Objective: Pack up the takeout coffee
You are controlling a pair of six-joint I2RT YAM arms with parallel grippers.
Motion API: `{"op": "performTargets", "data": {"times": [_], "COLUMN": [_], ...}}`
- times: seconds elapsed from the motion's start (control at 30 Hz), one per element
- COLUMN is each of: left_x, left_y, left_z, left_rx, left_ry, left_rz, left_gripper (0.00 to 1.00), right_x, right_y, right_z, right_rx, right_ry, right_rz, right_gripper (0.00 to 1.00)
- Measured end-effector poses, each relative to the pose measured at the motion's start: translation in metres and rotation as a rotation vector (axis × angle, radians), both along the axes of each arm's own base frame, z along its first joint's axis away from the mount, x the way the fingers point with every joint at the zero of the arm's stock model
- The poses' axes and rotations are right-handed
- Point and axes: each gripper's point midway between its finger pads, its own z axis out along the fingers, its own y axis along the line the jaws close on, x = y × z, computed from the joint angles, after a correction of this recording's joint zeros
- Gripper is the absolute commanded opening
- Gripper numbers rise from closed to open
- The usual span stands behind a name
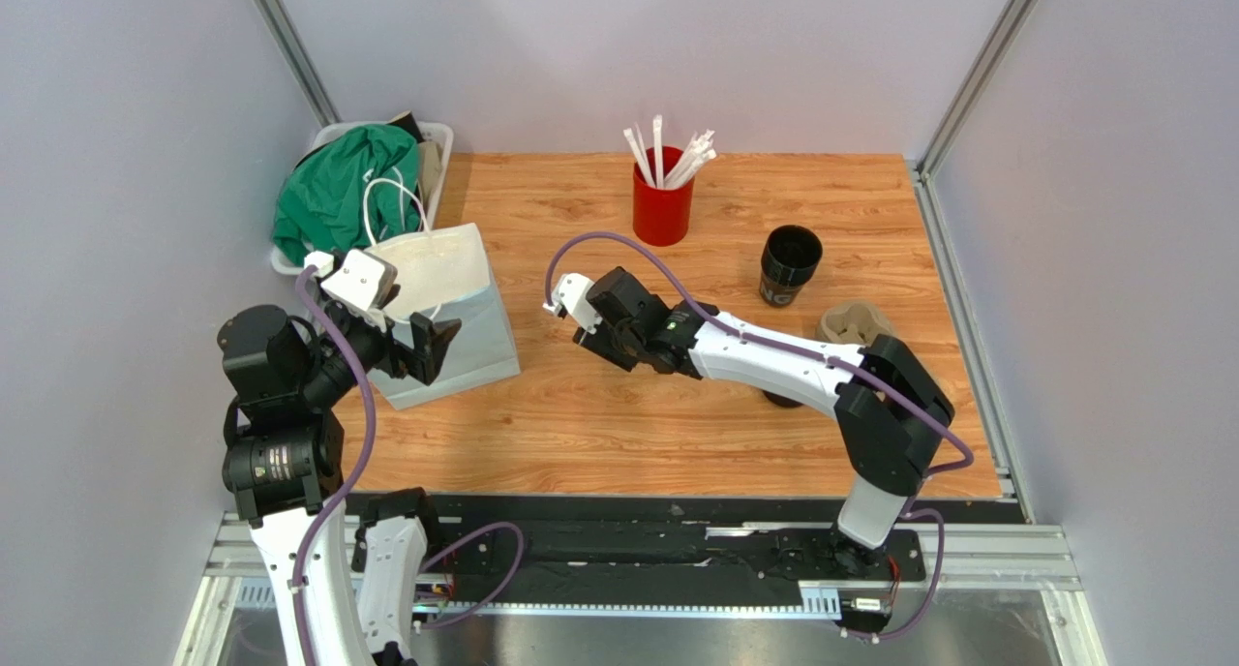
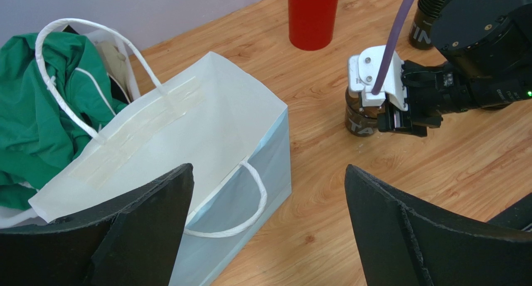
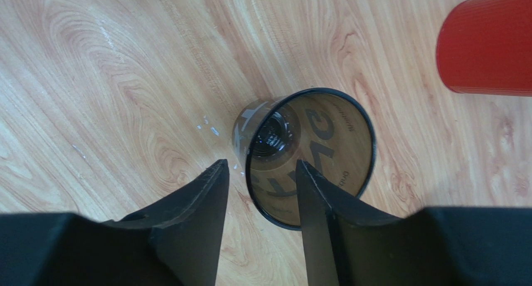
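A dark see-through coffee cup [image 3: 337,136] stands upright and lidless on the wooden table. My right gripper [image 3: 260,164] is open just above it. One finger is outside the near rim and the other inside, with the cup wall between them. In the left wrist view the same cup [image 2: 359,116] shows under the right gripper [image 2: 399,121]. A second lidless black cup [image 1: 790,265] stands at the back right. My left gripper [image 2: 268,167] hangs open and holds nothing, beside the white paper bag [image 2: 206,111]. No lids are in view.
The red cup of white straws [image 1: 662,202] stands at the back middle. A brown pulp carrier [image 1: 854,322] lies at the right, behind my right arm. A white basket with green cloth [image 1: 349,187] sits behind the bag [image 1: 451,310].
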Motion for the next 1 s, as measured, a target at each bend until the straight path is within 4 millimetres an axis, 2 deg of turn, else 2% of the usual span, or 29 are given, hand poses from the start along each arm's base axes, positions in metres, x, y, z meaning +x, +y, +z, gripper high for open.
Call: {"op": "performTargets", "data": {"times": [0.07, 0.17, 0.27, 0.37, 0.47, 0.57, 0.63, 0.7, 0.77, 0.87, 1.0], "left_x": [0.000, 0.000, 0.000, 0.000, 0.000, -0.001, -0.001, -0.002, -0.003, -0.006, -0.009], "left_y": [0.000, 0.000, 0.000, 0.000, 0.000, 0.000, -0.001, -0.001, -0.002, -0.003, -0.003], "left_z": [0.000, 0.000, 0.000, 0.000, 0.000, 0.000, 0.001, 0.002, 0.002, 0.004, 0.006], "left_rx": [0.000, 0.000, -0.003, -0.005, -0.006, -0.005, -0.005, -0.005, -0.007, -0.009, -0.006], "left_ry": [0.000, 0.000, 0.001, 0.002, 0.003, 0.001, -0.002, -0.006, -0.009, -0.016, -0.030], "left_rz": [0.000, 0.000, 0.001, 0.001, 0.002, 0.002, 0.001, -0.001, -0.003, -0.002, -0.002], "left_gripper": [0.99, 0.99, 0.99, 0.99, 0.99, 0.99, 0.99, 0.99, 0.99, 0.99, 0.99], "right_x": [0.002, 0.005, 0.011, 0.018, 0.025, 0.023, 0.017, 0.005, -0.008, -0.030, -0.052], "right_y": [-0.002, -0.008, -0.014, -0.028, -0.066, -0.117, -0.154, -0.191, -0.213, -0.233, -0.239], "right_z": [0.007, 0.028, 0.064, 0.102, 0.134, 0.148, 0.147, 0.131, 0.111, 0.077, 0.048], "right_rx": [0.001, 0.014, 0.056, 0.104, 0.136, 0.146, 0.146, 0.119, 0.088, 0.030, -0.008], "right_ry": [-0.020, -0.063, -0.118, -0.160, -0.188, -0.192, -0.183, -0.149, -0.102, -0.004, 0.089], "right_rz": [-0.006, -0.020, -0.044, -0.080, -0.139, -0.204, -0.252, -0.302, -0.324, -0.327, -0.290], "right_gripper": [0.59, 0.61, 0.60, 0.59, 0.59, 0.57, 0.57, 0.56, 0.56, 0.55, 0.55]}}
